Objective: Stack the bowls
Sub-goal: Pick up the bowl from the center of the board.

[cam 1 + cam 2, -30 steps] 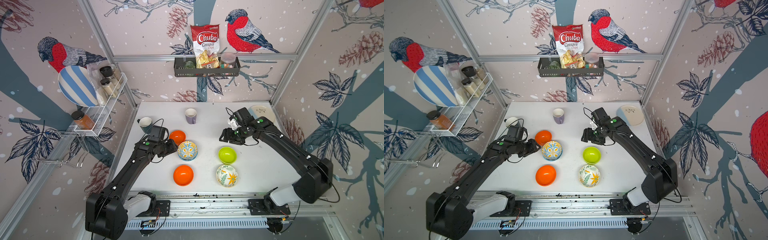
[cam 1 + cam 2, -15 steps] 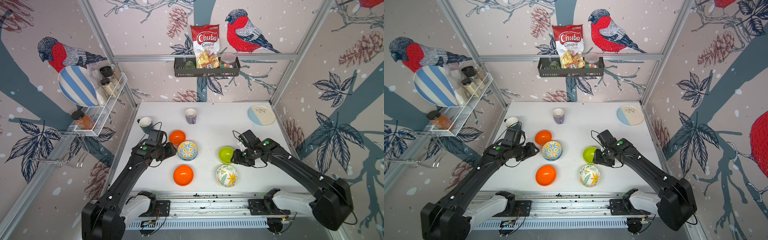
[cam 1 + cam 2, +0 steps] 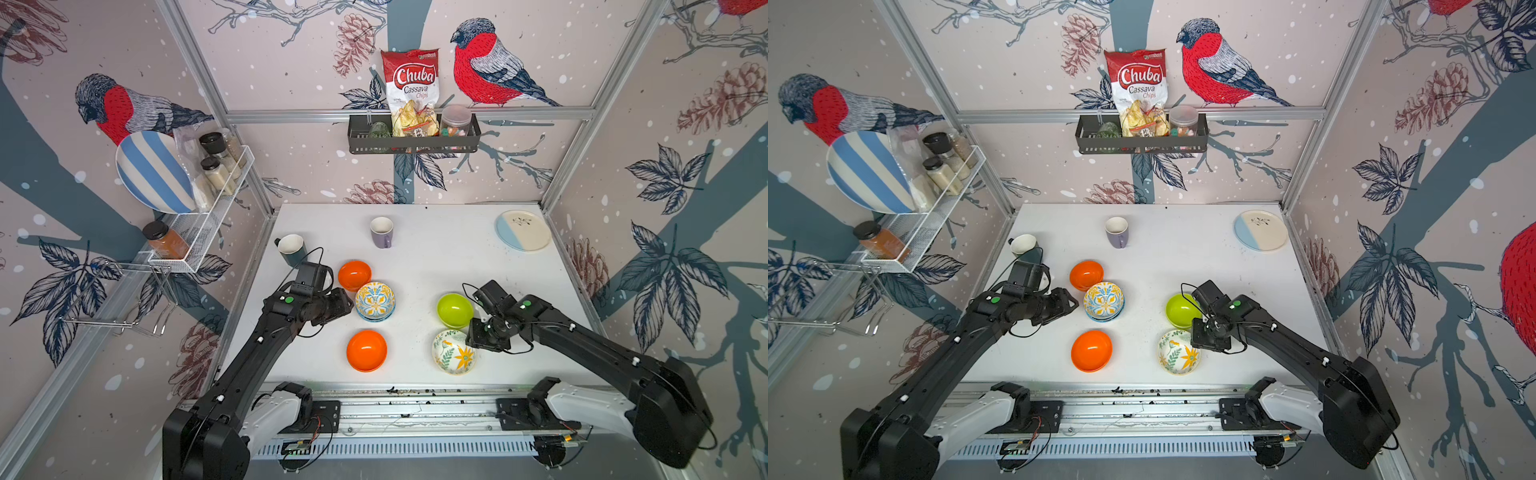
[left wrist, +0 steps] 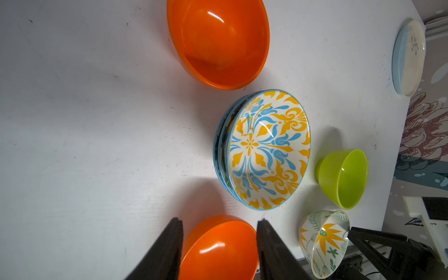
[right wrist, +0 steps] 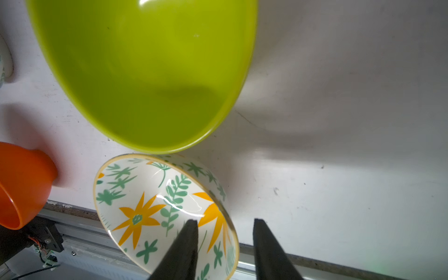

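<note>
Two floral yellow-blue bowls [image 3: 375,301] sit nested mid-table, with one orange bowl [image 3: 354,275] behind them and another orange bowl [image 3: 366,350] in front. To the right stand the lime green bowl [image 3: 455,309] and, in front of it, a white bowl with green leaves [image 3: 451,353]. My left gripper [image 3: 350,305] hovers open beside the floral pair; in its wrist view the front orange bowl [image 4: 218,249] shows beyond the open fingers. My right gripper [image 5: 225,221] is open astride the leaf bowl's [image 5: 145,208] rim, one finger inside and one outside.
A purple mug [image 3: 381,232] and a dark mug [image 3: 292,249] stand at the back left. A blue-and-cream plate [image 3: 523,230] lies at the back right corner. The metal rail [image 3: 415,392] runs along the table's front edge, close to the leaf bowl.
My right arm swung from the back of the table to the front and came down over the leaf bowl's rim, jaws narrowing. My left gripper barely shifted beside the floral bowls.
</note>
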You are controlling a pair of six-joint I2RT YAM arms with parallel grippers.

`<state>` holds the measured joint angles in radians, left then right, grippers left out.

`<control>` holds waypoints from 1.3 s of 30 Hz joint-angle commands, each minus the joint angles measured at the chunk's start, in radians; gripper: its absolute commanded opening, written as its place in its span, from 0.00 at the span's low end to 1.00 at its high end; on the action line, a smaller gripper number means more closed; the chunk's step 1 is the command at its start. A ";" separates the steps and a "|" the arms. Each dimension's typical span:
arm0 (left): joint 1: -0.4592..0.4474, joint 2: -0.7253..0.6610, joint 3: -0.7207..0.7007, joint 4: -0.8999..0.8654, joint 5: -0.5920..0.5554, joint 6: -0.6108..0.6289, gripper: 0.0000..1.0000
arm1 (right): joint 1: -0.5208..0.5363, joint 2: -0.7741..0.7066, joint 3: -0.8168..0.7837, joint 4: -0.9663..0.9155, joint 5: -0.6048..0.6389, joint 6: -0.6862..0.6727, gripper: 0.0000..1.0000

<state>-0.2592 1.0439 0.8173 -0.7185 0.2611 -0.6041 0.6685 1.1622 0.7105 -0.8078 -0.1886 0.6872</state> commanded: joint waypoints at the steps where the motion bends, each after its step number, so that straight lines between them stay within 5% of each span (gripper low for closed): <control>1: 0.003 0.002 0.000 -0.004 -0.008 0.008 0.51 | 0.003 0.008 -0.018 0.035 -0.005 0.011 0.36; 18: 0.003 -0.008 -0.006 -0.017 -0.020 0.012 0.51 | 0.009 0.008 -0.044 0.055 -0.030 0.011 0.19; 26: 0.002 -0.014 -0.009 -0.022 -0.026 0.011 0.51 | 0.015 -0.012 -0.040 0.052 -0.096 0.005 0.00; 39: 0.003 -0.033 0.002 -0.042 -0.033 0.008 0.51 | 0.017 -0.040 0.108 0.022 -0.247 -0.005 0.00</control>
<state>-0.2592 1.0172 0.8104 -0.7300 0.2352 -0.6014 0.6888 1.1194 0.7792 -0.7918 -0.3611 0.6857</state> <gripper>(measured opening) 0.513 0.049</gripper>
